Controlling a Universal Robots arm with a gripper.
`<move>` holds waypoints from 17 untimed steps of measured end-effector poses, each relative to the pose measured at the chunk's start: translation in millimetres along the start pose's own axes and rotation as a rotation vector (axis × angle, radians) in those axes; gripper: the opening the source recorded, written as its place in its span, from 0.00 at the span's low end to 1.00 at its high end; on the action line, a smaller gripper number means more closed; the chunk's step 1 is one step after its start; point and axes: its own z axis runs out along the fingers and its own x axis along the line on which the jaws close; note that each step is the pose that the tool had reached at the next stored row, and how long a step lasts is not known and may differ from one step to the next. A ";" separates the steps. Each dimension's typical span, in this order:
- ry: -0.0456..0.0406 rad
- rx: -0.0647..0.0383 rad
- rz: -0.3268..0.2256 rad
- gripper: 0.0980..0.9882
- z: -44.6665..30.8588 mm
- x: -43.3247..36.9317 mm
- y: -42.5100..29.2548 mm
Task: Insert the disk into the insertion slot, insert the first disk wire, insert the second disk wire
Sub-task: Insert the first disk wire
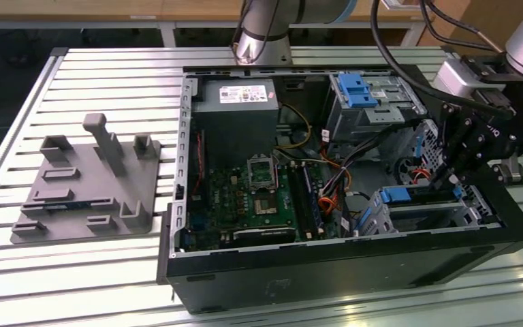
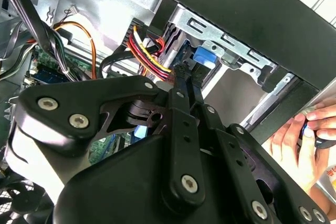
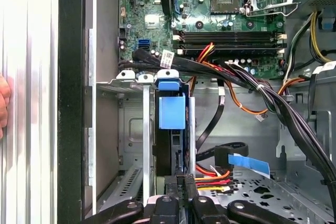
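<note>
Hand (image 3: 184, 183) sits at the open end of the insertion slot (image 3: 128, 124), its fingers (image 2: 180, 103) drawn close with only a sliver between them (whether a plug is pinched there, I cannot tell). Inside the slot stands the disk (image 3: 171, 113), its blue carrier seated between the slot's silver walls, so the work appears to be at the wiring end. Red-and-yellow wires (image 3: 214, 178) run in just beside the slot, right up against the fingertips, and a black cable with a blue tag (image 3: 247, 163) lies near the slot on the same side. Done well, I judge, this step calls for a gentle push straight along the slot's line, with loose wires kept off the slot's sheet-metal edges. Around the slot is the open computer case (image 1: 353, 272), resting on a slatted metal tabletop (image 1: 89, 272). A grey fixture (image 1: 89, 184) lies well apart from the slot, and a person's hand (image 2: 296, 137) rests just outside the case wall beside the slot.
</note>
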 end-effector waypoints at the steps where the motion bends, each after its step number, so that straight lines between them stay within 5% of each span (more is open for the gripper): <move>1: 0.0002 0.000 0.000 0.07 1.5 0.0 0.0; 17: 0.0001 0.000 0.000 0.07 0.7 0.0 0.0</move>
